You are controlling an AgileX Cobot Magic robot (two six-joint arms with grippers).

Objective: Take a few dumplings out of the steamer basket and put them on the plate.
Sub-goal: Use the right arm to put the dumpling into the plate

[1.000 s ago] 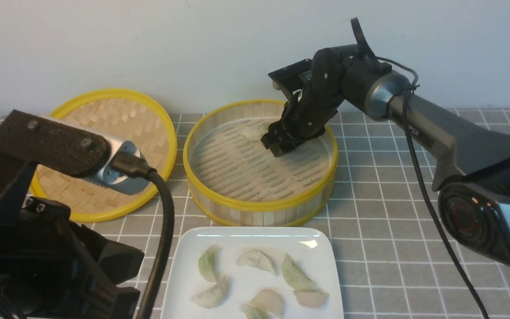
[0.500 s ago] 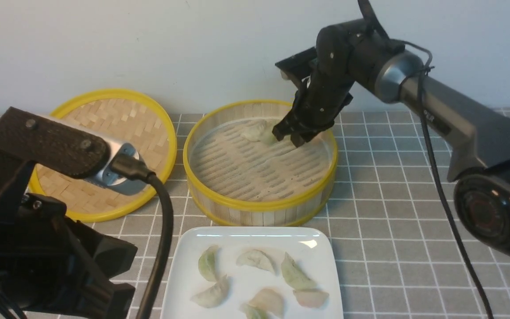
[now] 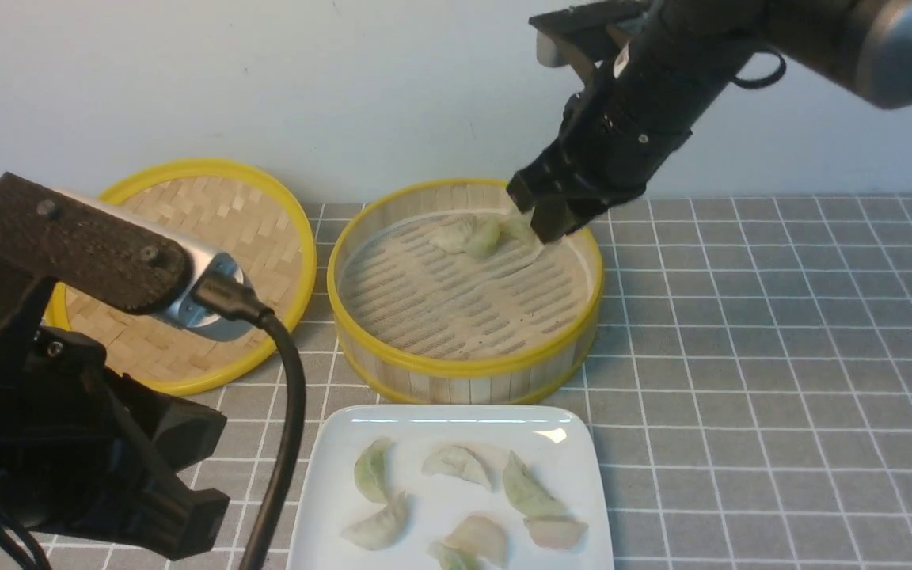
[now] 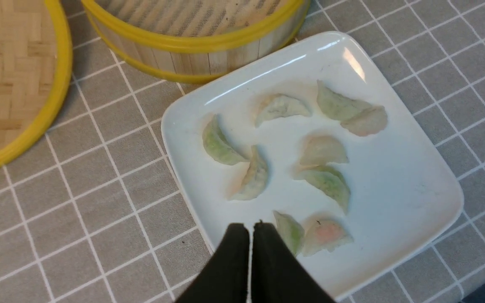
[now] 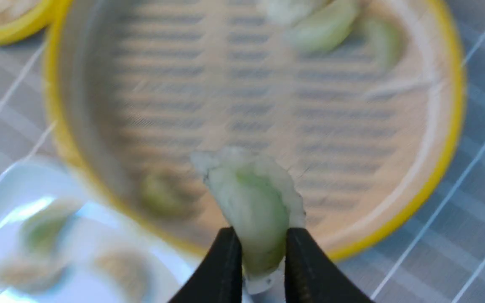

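On the left we see the big black left arm [image 3: 68,396]; its left gripper [image 4: 250,229] has both fingers pressed together with nothing between them, and it hangs to the left of the plate [image 4: 415,168]; behind the arm the flat woven lid [image 3: 187,229] lies on the grey checked cloth [image 3: 741,356]; in the middle stands the steamer basket [image 3: 464,368], just behind the plate; a few dumplings [image 3: 472,235] lie close together on the liner at its far side; on the white plate we see several more dumplings [image 4: 253,176], green, whitish and pink, some touching, some apart; further right, the right gripper [image 3: 543,226] hangs above the far right part of the basket; its fingers are close together and pinch one pale green dumpling [image 5: 253,198] by its end, up in the air over the basket.
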